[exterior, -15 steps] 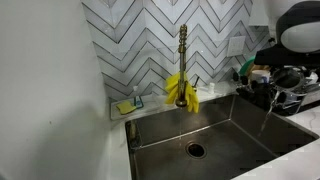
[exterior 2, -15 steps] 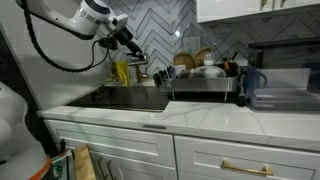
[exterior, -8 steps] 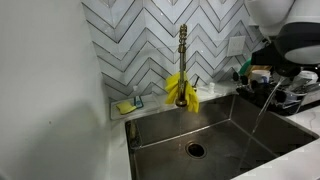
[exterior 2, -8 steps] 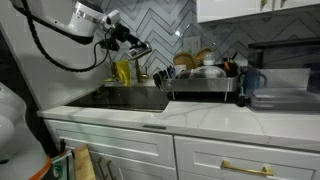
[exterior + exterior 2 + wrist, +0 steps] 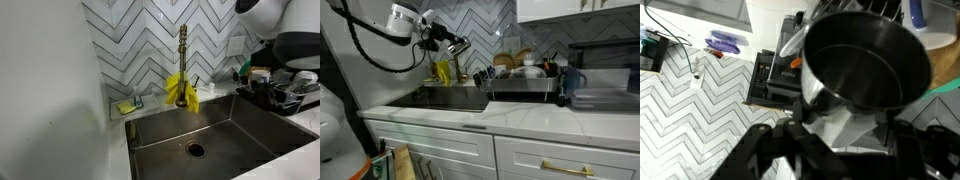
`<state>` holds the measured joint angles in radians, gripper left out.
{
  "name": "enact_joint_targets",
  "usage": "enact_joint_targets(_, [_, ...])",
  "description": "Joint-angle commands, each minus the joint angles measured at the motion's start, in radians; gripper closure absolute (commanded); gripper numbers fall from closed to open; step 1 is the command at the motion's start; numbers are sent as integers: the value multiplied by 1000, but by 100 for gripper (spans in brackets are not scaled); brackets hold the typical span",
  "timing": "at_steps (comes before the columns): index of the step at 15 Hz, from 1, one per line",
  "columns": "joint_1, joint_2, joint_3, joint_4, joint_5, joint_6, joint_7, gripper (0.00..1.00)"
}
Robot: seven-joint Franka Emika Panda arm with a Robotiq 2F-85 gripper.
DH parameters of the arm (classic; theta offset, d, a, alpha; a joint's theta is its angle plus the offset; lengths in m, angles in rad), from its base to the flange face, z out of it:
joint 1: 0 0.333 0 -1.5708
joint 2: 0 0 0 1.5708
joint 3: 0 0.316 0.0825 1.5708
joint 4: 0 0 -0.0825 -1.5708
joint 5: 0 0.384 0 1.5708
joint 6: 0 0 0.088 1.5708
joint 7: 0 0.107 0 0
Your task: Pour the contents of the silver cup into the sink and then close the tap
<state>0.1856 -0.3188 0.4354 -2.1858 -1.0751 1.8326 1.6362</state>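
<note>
We counted one cup [image 5: 862,62], held between the jaws of the gripper [image 5: 449,42]; one tap [image 5: 183,55]; one sink [image 5: 245,122]; one drain [image 5: 195,150].

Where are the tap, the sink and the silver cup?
tap [image 5: 183,50], an exterior view, ribbed stem.
sink [image 5: 238,135], an exterior view, bare floor.
silver cup [image 5: 865,58], wrist view, dark inside.

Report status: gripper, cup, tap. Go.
Gripper shut on silver cup, raised near the sink. Cup looks empty inside. Tap not yet touched; yellow gloves hang on its stem.
</note>
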Motion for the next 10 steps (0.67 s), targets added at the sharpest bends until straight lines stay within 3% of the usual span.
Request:
enact_joint_targets(1, [49, -4, -79, -5, 109, 12, -62, 59])
enact_joint_targets(10, [-19, -105, -325, -126, 595, 174, -458, 59])
